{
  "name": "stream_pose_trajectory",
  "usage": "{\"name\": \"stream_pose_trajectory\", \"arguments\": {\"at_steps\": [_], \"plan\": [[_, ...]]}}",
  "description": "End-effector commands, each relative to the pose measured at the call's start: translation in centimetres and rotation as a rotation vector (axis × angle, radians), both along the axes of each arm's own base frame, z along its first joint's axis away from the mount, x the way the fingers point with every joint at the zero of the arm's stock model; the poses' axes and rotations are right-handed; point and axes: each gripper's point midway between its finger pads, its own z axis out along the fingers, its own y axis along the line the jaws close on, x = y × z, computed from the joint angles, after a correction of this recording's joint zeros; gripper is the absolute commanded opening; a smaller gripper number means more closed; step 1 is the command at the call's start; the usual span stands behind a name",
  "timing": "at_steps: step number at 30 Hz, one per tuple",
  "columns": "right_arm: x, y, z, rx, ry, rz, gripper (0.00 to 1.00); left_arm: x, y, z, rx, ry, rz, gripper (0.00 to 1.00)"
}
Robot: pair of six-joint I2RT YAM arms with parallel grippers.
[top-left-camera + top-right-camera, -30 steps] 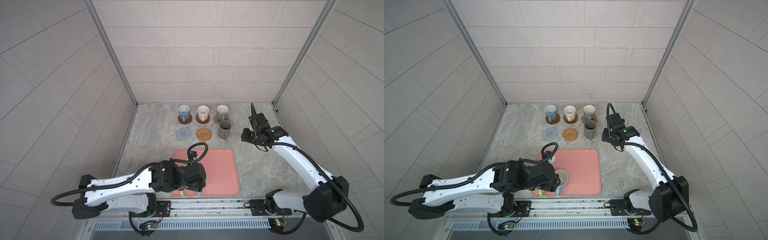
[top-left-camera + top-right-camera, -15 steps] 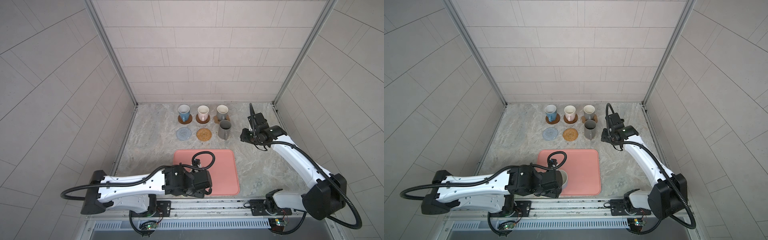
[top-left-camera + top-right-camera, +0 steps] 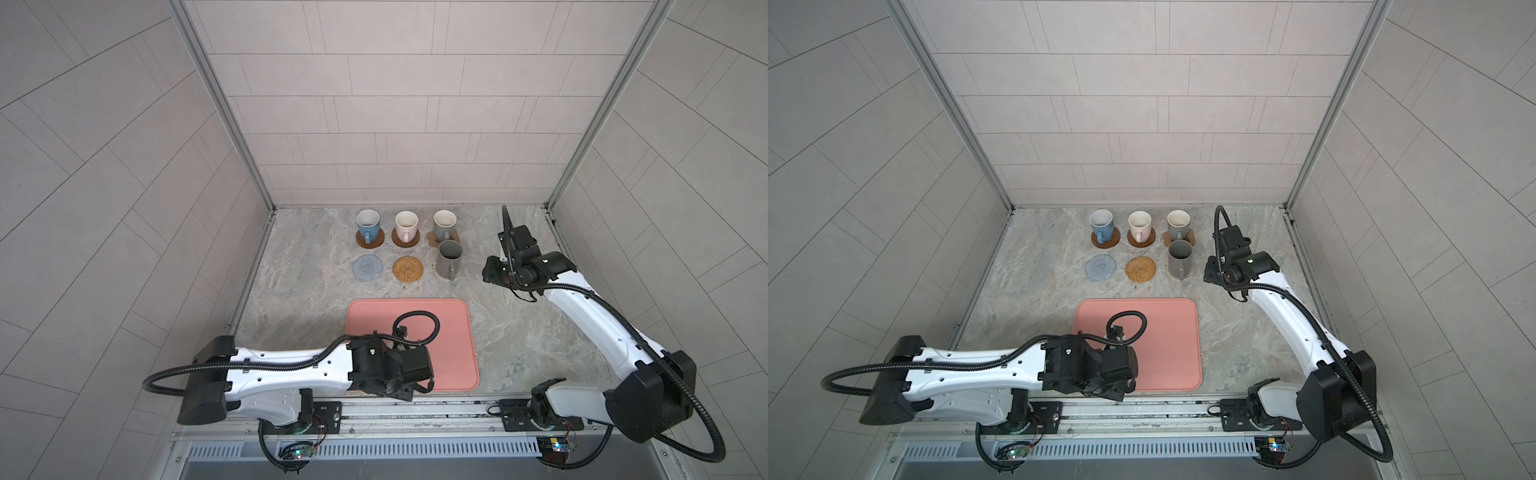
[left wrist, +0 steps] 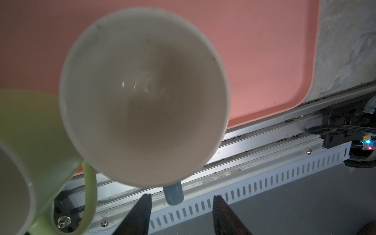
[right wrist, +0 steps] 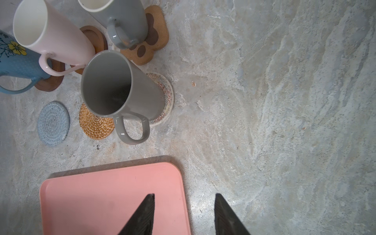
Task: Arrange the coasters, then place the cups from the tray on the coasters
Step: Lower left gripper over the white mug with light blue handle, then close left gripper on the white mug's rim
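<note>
Left gripper [image 4: 182, 195]: hanging over the middle of the tray's near edge, fingers standing apart either side of the handle [image 4: 173, 193] of the light blue mug [image 4: 144, 97]. There's a gap on both sides, so nothing is pinched!
Light blue mug: sitting upright at the tray's near edge, cream inside facing up.
Yellow-green mug [image 4: 34, 126]: standing just beside it on the tray; the left arm is hiding both in both top views.
Right gripper [image 5: 184, 195]: hovering above the table [image 3: 311, 291], right of the tall dark-grey mug [image 3: 449, 259], fingers spread and carrying nothing.
Far row, left to right: blue mug [image 3: 368, 224] resting on the left wooden disc [image 3: 369, 242], pale pink mug [image 3: 406, 224] on the middle wooden disc [image 3: 405, 242], grey mug [image 3: 444, 222] on the paw coaster [image 5: 160, 36].
Nearer row: crochet coaster [image 3: 368, 268] and rattan coaster [image 3: 408, 269] lying bare; the tall dark-grey mug is standing on the pale woven coaster [image 5: 167, 91] at the right end.
</note>
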Motion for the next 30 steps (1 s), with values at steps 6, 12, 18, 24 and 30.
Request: {"name": "stream_pose_trajectory", "arguments": {"at_steps": [6, 12, 18, 24, 30], "plan": [[-0.5, -0.7, 1.0, -0.001, -0.021, -0.025, 0.5, 0.2, 0.4, -1.1, 0.056, -0.011, -0.007, 0.48], [-0.5, -0.9, 1.0, 0.0, -0.023, -0.035, 0.5, 0.9, 0.6, -1.4, 0.078, -0.037, -0.001, 0.44], [-0.5, -0.9, 1.0, 0.001, -0.019, -0.041, 0.5, 1.6, 0.7, -1.7, 0.098, -0.05, -0.008, 0.39], [-0.5, -1.0, 0.9, 0.0, -0.018, -0.047, 0.5, 2.8, 1.0, -1.8, 0.115, -0.072, -0.008, 0.36], [-0.3, -1.0, 0.9, 0.004, -0.02, -0.056, 0.5, 3.7, 1.2, -1.9, 0.139, -0.083, -0.031, 0.33]]}}
